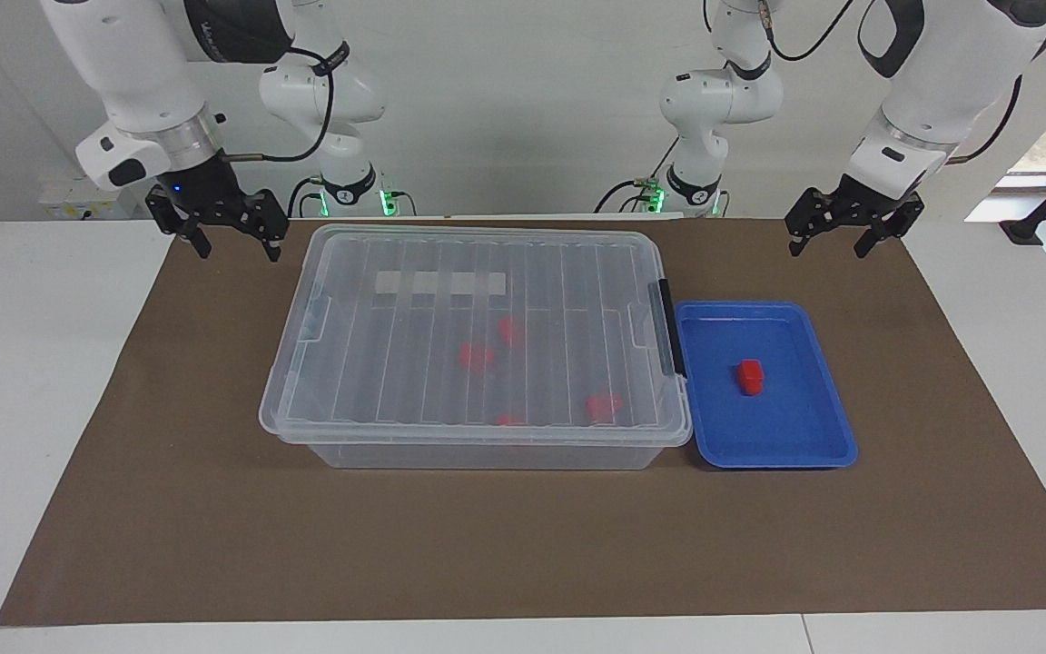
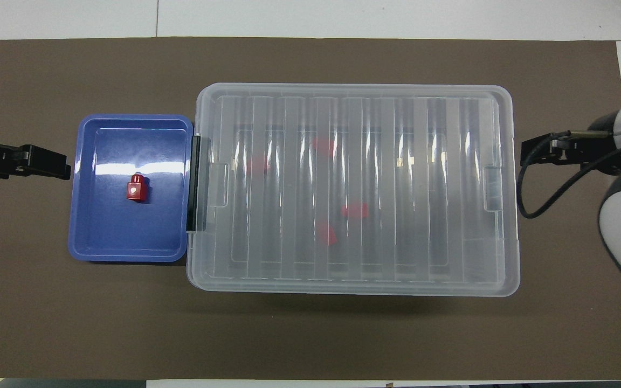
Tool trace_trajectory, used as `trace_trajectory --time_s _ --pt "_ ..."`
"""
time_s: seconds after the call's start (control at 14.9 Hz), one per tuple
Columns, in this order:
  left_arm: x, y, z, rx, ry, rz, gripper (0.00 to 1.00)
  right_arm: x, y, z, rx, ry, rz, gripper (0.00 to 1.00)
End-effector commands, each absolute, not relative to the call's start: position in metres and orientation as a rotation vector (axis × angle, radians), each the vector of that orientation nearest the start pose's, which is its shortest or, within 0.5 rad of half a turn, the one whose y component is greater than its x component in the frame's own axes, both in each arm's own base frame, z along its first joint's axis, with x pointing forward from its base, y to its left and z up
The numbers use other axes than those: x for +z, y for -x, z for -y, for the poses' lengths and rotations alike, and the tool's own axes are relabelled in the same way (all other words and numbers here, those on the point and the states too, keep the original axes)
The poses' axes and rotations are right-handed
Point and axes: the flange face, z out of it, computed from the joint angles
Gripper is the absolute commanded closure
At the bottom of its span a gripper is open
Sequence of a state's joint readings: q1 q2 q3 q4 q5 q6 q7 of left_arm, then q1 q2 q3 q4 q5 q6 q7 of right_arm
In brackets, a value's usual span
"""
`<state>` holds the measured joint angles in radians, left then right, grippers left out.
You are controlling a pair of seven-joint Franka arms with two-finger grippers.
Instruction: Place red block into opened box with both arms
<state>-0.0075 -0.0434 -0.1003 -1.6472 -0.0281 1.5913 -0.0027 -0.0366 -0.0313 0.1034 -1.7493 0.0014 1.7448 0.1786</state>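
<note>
The red block (image 1: 750, 377) (image 2: 137, 189) stands in a shallow blue tray (image 1: 777, 460) (image 2: 127, 256), with no gripper touching it. The box (image 1: 487, 450) (image 2: 353, 89) is a large clear bin, and its ribbed lid (image 1: 432, 272) lies shut on top. A black latch (image 1: 666, 327) sits on the end that meets the tray. My left gripper (image 1: 841, 234) (image 2: 46, 164) hangs open and empty over the mat by the tray. My right gripper (image 1: 231, 238) (image 2: 537, 151) is open and empty over the mat just off the box's end toward the right arm.
Several red pieces (image 1: 478, 356) show blurred through the lid inside the box. A brown mat (image 1: 214, 509) covers the white table (image 1: 33, 363). The tray touches the box at the latch end. A dark cable (image 2: 526, 194) loops beside the right gripper.
</note>
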Motion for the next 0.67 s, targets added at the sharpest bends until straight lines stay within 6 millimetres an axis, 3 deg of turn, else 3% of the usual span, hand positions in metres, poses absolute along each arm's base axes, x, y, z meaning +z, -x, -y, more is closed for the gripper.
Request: trace_trajectory --time_s 0.0,0.4,0.61 --pt "0.616 -0.532 0.059 0.026 3.159 -0.171 0.00 0.539 -0.557 -0.049 -0.010 3.114 -0.209 0.00" --pt "0.616 -0.532 0.059 0.026 3.159 -0.171 0.00 0.491 -0.553 -0.040 0.052 3.118 -0.221 0.00" --pt "0.618 -0.524 0.064 0.065 3.155 -0.171 0.00 0.480 -0.548 -0.035 0.084 3.123 -0.233 0.00"
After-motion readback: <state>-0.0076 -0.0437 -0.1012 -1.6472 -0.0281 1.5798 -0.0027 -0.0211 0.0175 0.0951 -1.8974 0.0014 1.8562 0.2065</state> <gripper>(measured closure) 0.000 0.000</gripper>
